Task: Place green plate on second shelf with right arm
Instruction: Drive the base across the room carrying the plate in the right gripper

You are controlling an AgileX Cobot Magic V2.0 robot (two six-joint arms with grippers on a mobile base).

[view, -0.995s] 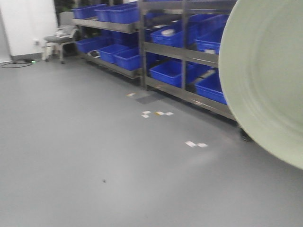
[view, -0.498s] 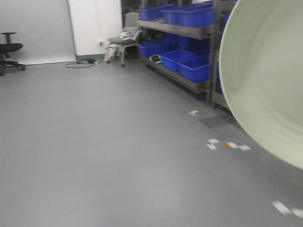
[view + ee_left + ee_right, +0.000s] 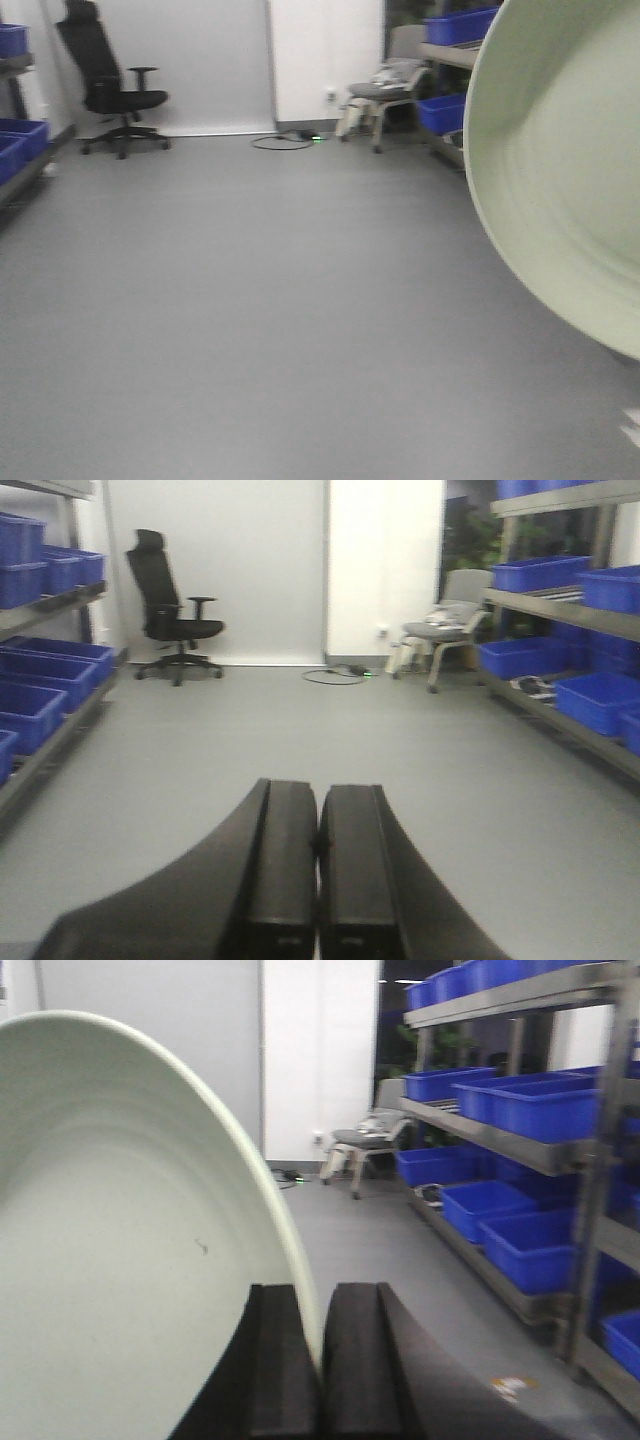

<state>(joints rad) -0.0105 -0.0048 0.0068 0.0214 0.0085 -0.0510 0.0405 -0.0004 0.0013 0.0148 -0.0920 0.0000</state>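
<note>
Carrying it to the shelving [image 3: 545, 1150] on so thin a hold is the risk. The green plate [image 3: 120, 1250] stands on edge, only its rim pinched in the narrow jaws of the right gripper [image 3: 320, 1360], so a jolt of the base could lever it loose or clip an upright. That arm reaches forward, the plate rising to its left and filling the front view's right side. The left gripper [image 3: 318, 875] points ahead, closed on nothing.

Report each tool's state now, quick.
Left tool: closed, holding nothing.
Right tool: closed on the rim of the green plate.
</note>
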